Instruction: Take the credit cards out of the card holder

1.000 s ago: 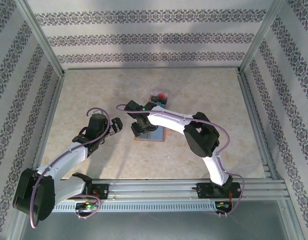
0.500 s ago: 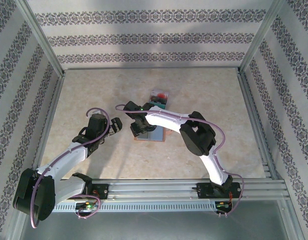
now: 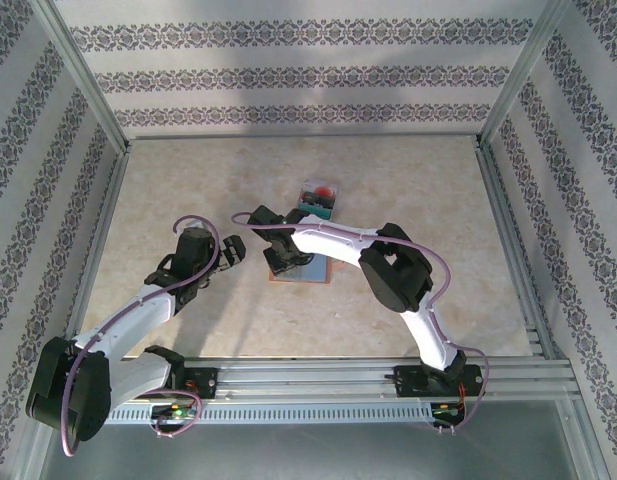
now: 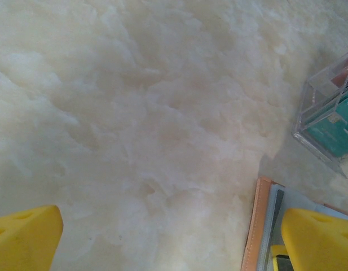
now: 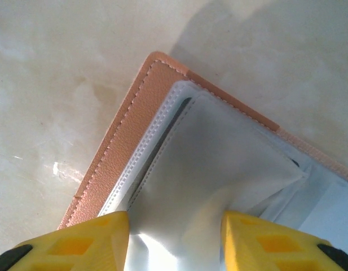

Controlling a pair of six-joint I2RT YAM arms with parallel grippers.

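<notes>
Since the card holder (image 3: 310,272), lying open on the tabletop (image 3: 188,180) at the middle of the top view just below a clear plastic box (image 3: 318,197), looks thin, light and floppy, it would likely slide or fold if tugged, so the better hold is probably a card's stiff edge at a pocket mouth. The right gripper (image 5: 175,243) stands partway spread astride the pale pocket panel (image 5: 219,164), and whether it pinches anything I cannot tell; the left gripper (image 4: 162,237) is spread wide and empty, one finger over the holder's brown edge at its frame's lower right.
</notes>
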